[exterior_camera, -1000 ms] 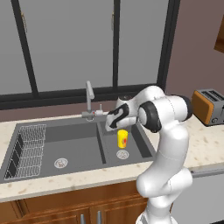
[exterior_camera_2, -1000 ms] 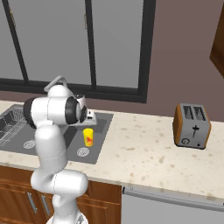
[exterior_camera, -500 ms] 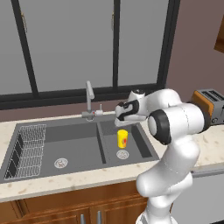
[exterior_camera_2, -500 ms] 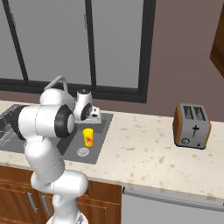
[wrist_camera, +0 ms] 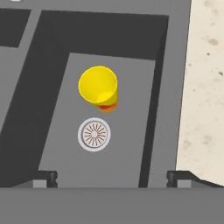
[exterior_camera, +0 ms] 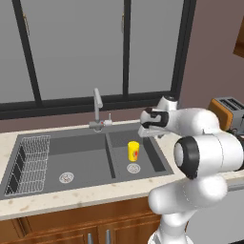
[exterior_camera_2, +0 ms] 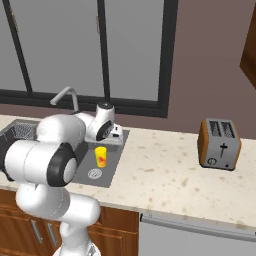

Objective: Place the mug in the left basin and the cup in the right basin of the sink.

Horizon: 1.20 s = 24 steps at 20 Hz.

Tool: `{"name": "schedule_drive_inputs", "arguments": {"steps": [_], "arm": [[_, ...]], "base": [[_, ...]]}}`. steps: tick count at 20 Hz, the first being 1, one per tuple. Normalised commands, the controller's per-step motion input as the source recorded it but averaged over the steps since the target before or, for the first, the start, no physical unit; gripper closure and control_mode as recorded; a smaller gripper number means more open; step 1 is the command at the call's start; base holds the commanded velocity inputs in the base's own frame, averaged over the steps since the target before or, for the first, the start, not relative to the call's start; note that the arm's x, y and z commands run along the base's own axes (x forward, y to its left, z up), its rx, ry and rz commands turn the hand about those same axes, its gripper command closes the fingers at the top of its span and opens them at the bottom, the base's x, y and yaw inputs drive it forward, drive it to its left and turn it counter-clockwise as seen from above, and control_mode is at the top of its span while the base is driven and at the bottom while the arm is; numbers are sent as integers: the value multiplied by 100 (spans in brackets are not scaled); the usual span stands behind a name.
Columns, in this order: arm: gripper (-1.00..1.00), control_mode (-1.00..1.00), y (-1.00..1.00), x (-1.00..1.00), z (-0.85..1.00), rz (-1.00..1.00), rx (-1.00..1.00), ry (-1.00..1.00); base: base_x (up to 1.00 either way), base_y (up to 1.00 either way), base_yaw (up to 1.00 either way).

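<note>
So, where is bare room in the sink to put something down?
The left basin has bare floor between the wire rack and the divider, around its drain. The right basin is crowded: the yellow cup stands just behind its drain.

The sink (exterior_camera: 57, 138) is set into the counter (exterior_camera_2: 165, 175), with the faucet (exterior_camera: 97, 107) at its back edge. The left basin (exterior_camera: 71, 162) holds a rack (exterior_camera: 31, 164) along its left side. The cup (exterior_camera: 133, 150) stands upright in the right basin (exterior_camera: 147, 164), just behind the drain (exterior_camera: 134, 167). The gripper (exterior_camera: 142, 129) hangs above that basin's back edge. A toaster (exterior_camera_2: 218, 145) sits on the counter well right of the sink.
</note>
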Motion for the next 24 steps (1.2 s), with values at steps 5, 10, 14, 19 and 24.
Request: {"name": "schedule_drive_inputs", "arguments": {"steps": [5,10,14,19,24], "arm": [[-100,-100,-9,-40,17,-7,1,0],[-100,-100,-9,-48,19,-4,0,0],[-100,-100,0,-43,21,-1,0,0],[-100,-100,0,-37,17,0,0,0],[-100,-100,0,-39,11,0,0,0]], "base": [[0,0,0],[0,0,0],[0,0,0],[0,0,0],[0,0,0]]}}
